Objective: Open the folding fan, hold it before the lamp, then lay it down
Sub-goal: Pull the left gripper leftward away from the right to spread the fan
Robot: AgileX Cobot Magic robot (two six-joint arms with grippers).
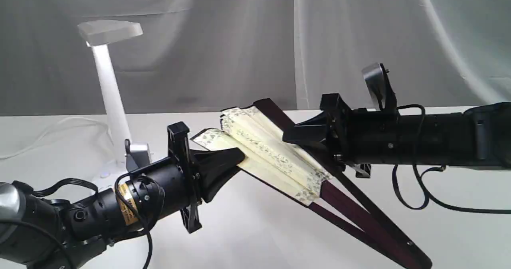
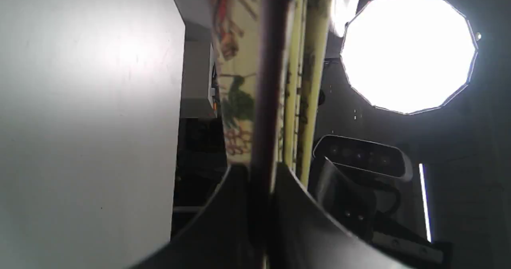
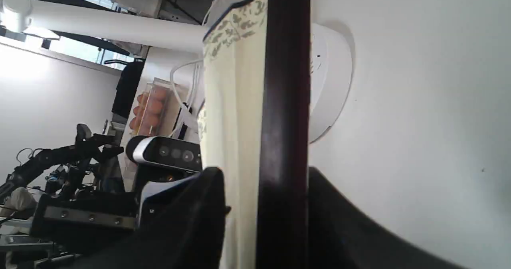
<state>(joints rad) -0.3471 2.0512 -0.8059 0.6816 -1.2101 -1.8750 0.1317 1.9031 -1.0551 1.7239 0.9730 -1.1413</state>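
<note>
The partly spread cream pleated paper folding fan with maroon ribs slants above the white surface, right of the white desk lamp. The left gripper clamps one guard. The right gripper straddles the other, and I cannot tell whether it grips.

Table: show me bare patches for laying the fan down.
Bare table in front, between the left arm and the dark guards of the folding fan; more at right, below the right arm. Crowded: the middle, where left gripper and right gripper meet the fan, and around the lamp at back left.
</note>
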